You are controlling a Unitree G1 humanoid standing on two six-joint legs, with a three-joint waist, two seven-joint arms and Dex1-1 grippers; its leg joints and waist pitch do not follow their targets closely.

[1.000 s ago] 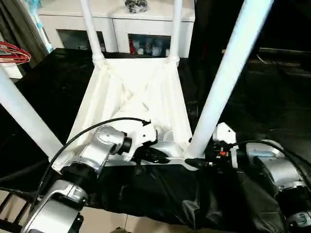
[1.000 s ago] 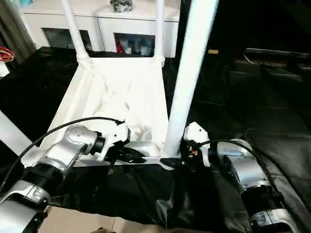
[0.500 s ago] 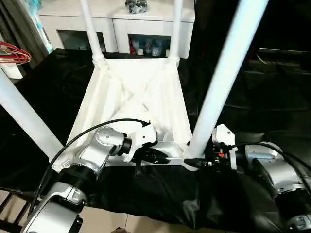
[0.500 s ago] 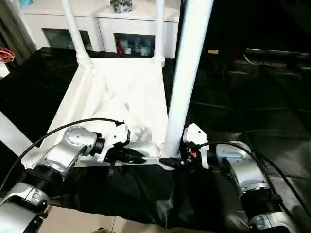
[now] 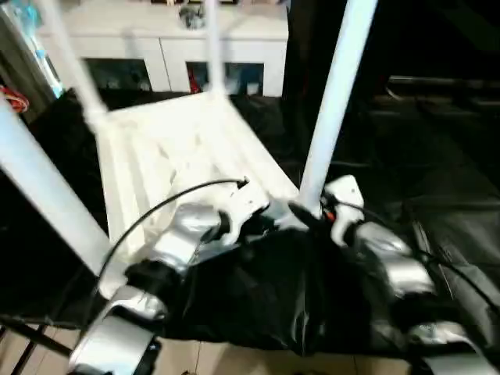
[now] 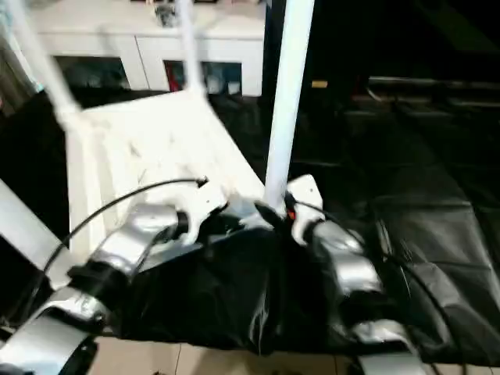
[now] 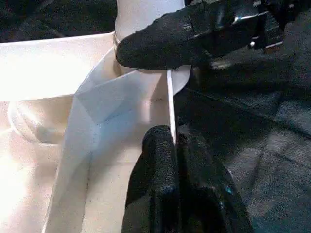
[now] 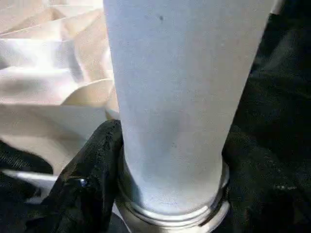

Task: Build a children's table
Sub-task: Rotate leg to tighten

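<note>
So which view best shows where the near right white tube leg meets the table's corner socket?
The right wrist view: the white tapered tube leg stands close up, its base in the round corner socket between the right gripper fingers. The left wrist view shows only the socket's edge. Head views show only the lower part of the leg, the joint blurred.

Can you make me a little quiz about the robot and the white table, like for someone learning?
1. True or false: the table lies upside down with its legs pointing up.
2. What do the left gripper fingers pinch? A) a red wire B) the thin edge of the table C) a cup
3. Fill in: the right gripper has its two fingers around the bottom of a white ____.

Key: 1 true. 2 B. 3 leg.
</note>
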